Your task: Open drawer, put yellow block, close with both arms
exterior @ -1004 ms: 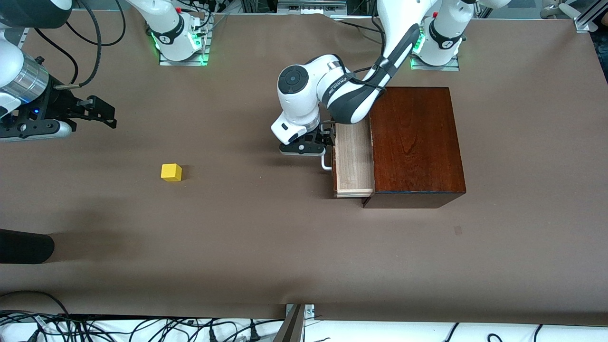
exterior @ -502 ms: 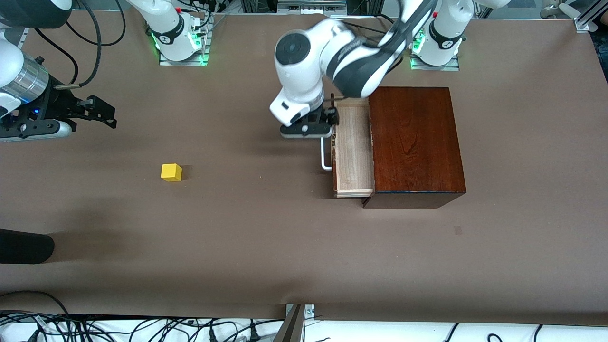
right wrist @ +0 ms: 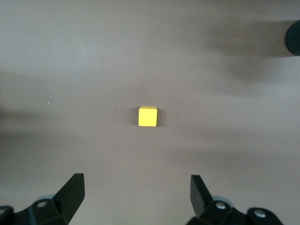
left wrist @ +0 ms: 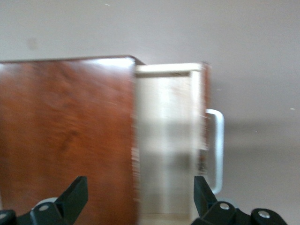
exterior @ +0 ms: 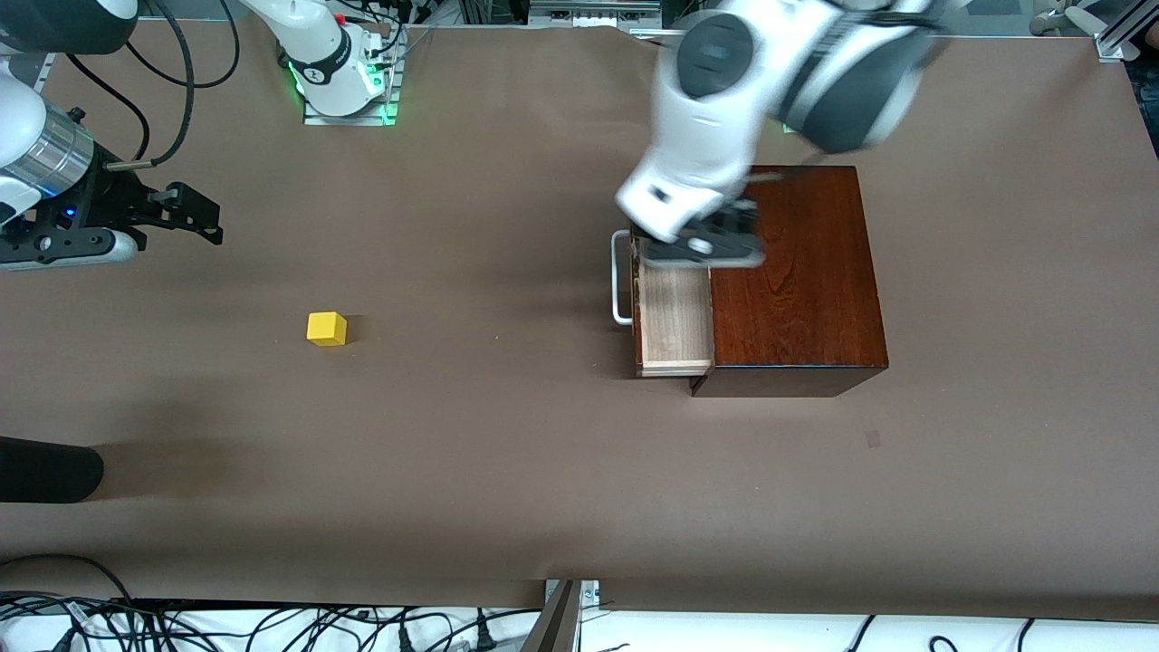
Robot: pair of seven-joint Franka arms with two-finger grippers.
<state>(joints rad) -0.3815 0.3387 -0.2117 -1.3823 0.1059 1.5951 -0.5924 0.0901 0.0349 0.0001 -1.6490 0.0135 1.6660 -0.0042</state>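
The drawer (exterior: pixel 675 317) stands pulled out of the dark mahogany box (exterior: pixel 797 272), its pale-wood tray empty, with the white handle (exterior: pixel 620 276) toward the right arm's end. My left gripper (exterior: pixel 711 246) is up in the air over the drawer and the box edge, open and empty. In the left wrist view the open gripper (left wrist: pixel 140 199) looks down on the box (left wrist: pixel 65 136), tray (left wrist: pixel 164 140) and handle (left wrist: pixel 215 145). The yellow block (exterior: pixel 327 328) lies on the table apart from both grippers. My right gripper (exterior: pixel 210 220) waits open; its wrist view shows the block (right wrist: pixel 147 116) ahead of the gripper (right wrist: pixel 137 192).
A brown cloth covers the table (exterior: pixel 507 453). A black rounded object (exterior: pixel 45 471) juts in at the right arm's end, nearer to the front camera than the block; it also shows in the right wrist view (right wrist: pixel 294 40). Cables lie along the near edge.
My left gripper has left the drawer handle, risen and swung over the drawer and box. The drawer stays open. The right arm and the yellow block have not moved.
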